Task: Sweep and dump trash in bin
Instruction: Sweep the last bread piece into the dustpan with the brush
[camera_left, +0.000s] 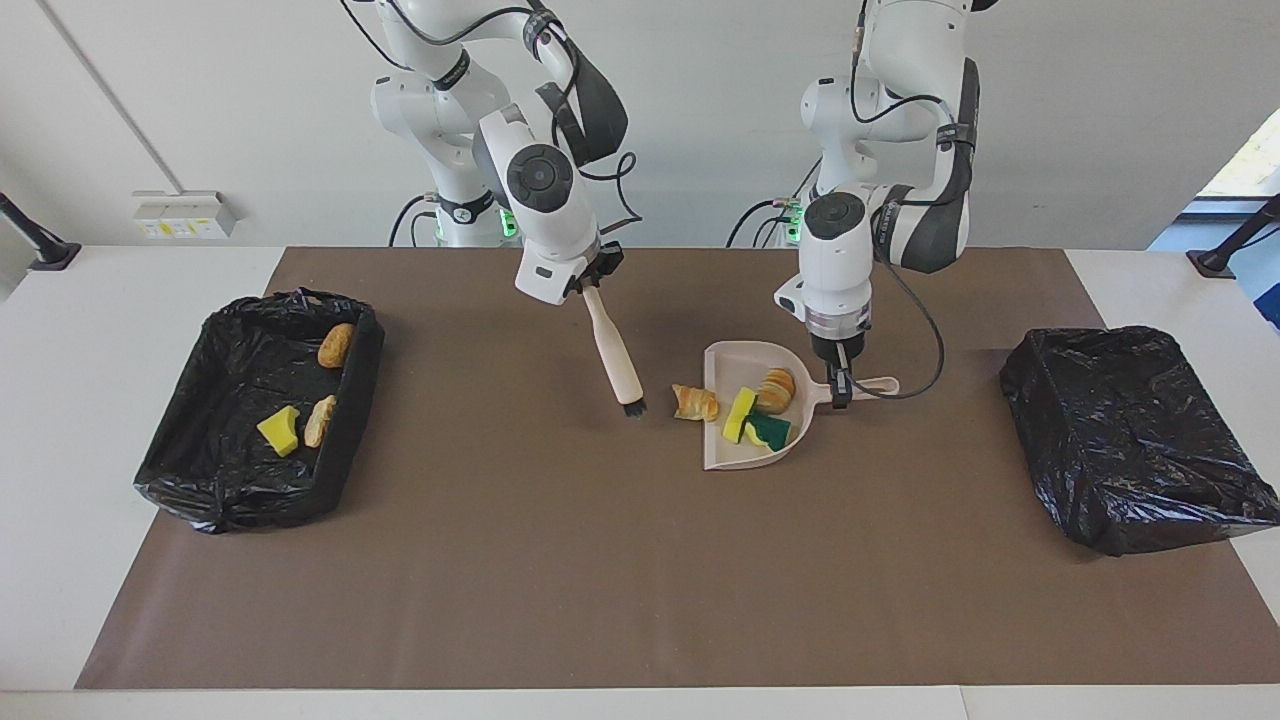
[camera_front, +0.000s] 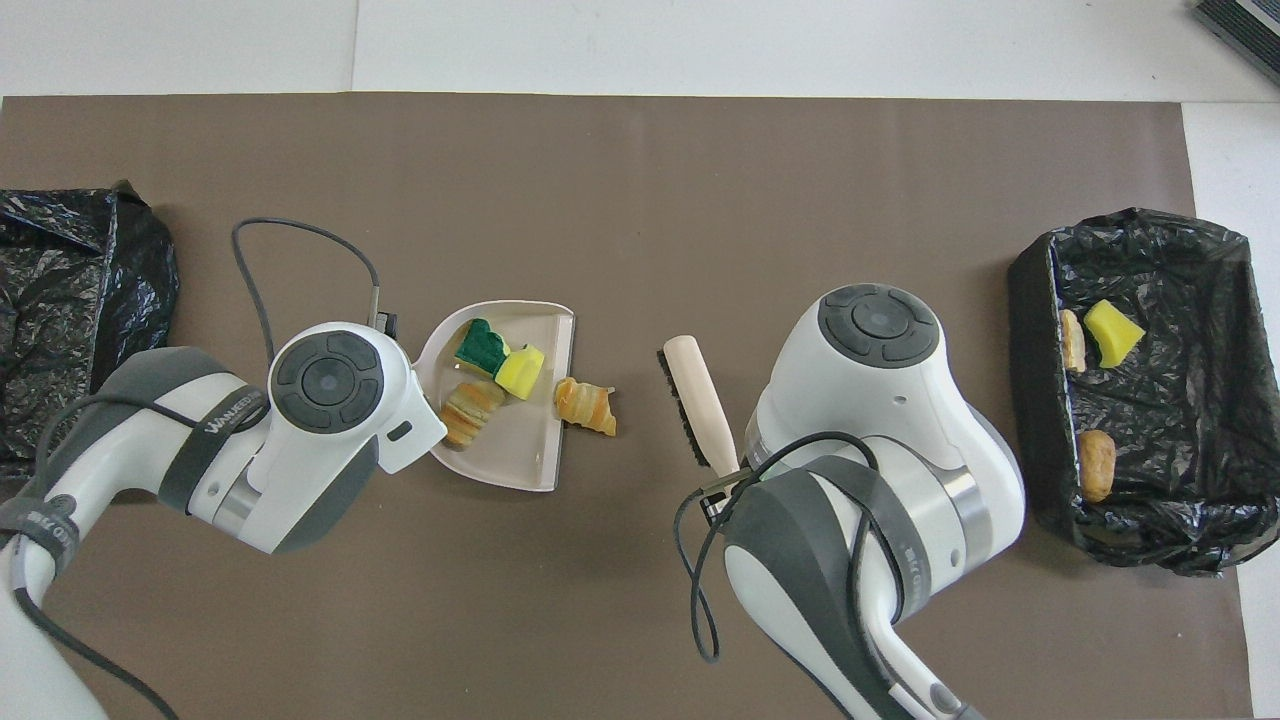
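Left end effector (camera_left: 838, 390): clenched on the handle of the beige dustpan (camera_left: 735, 455), near the middle of the table (camera_left: 150, 270).
Right end effector (camera_left: 592, 280): clenched on the handle of the beige brush (camera_left: 616, 355), which is held tilted over the brown mat (camera_left: 600, 560), bristles down, apart from the dustpan.
Trash in dustpan: a bread piece (camera_left: 776, 389) and yellow-and-green sponge bits (camera_left: 752, 424) are seen lying in the pan.
Trash on mat: one croissant-like piece (camera_left: 694, 402) lies just outside the dustpan's open edge, between the pan and the brush bristles; in the overhead view it (camera_front: 586, 404) is seen touching the pan's lip.
Trash in bin: two bread pieces (camera_left: 336, 344) and a yellow sponge bit (camera_left: 279, 430) are found inside the open black-lined bin (camera_left: 190, 490) at the right arm's end of the table.
Other bin (camera_left: 1140, 440): covered in black plastic, at the left arm's end.
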